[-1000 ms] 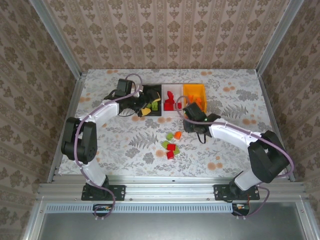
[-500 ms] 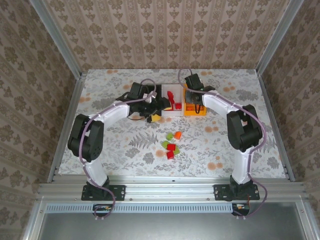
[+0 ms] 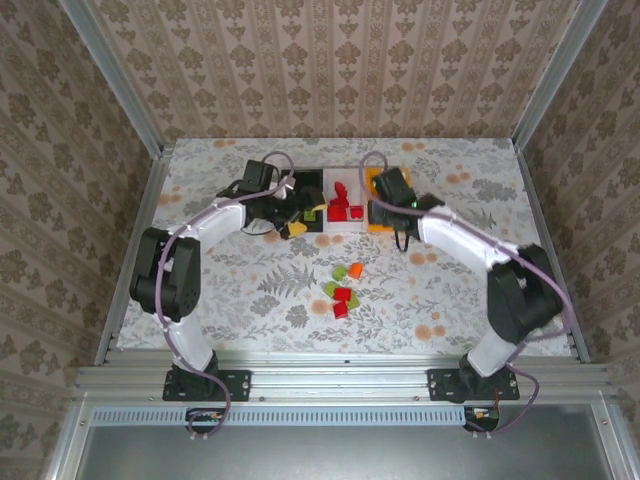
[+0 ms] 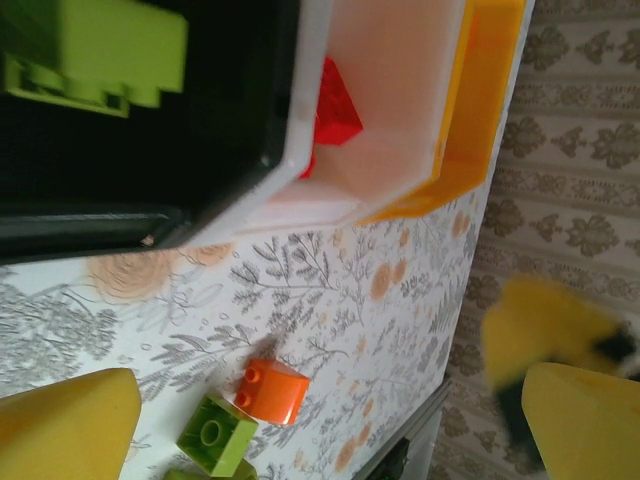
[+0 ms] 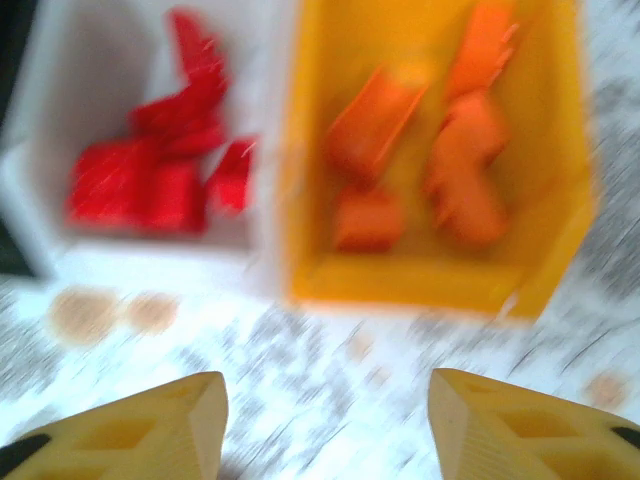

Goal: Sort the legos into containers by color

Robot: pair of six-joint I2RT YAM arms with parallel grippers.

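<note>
Three containers stand in a row: a black bin (image 3: 305,185), a white bin (image 3: 345,227) and an orange-yellow bin (image 3: 371,216). Yellow-green legos (image 4: 95,50) lie in the black one, red legos (image 5: 160,165) in the white one, orange legos (image 5: 440,150) in the orange-yellow one. On the table lie an orange lego (image 3: 355,270), green legos (image 3: 339,272) and red legos (image 3: 343,295). My left gripper (image 3: 294,224) hangs open and empty at the black bin's front edge; its wrist view shows the orange lego (image 4: 272,390). My right gripper (image 3: 388,212) hangs open and empty at the orange-yellow bin's front.
The table (image 3: 250,280) has a floral cover and is walled by patterned panels on three sides. Both forearms reach in over the table's sides toward the bins. The right wrist view is motion-blurred.
The right gripper went from the table to over the orange-yellow bin, then drew back toward its front edge. The left gripper slid left, back from over the black and white bins.
</note>
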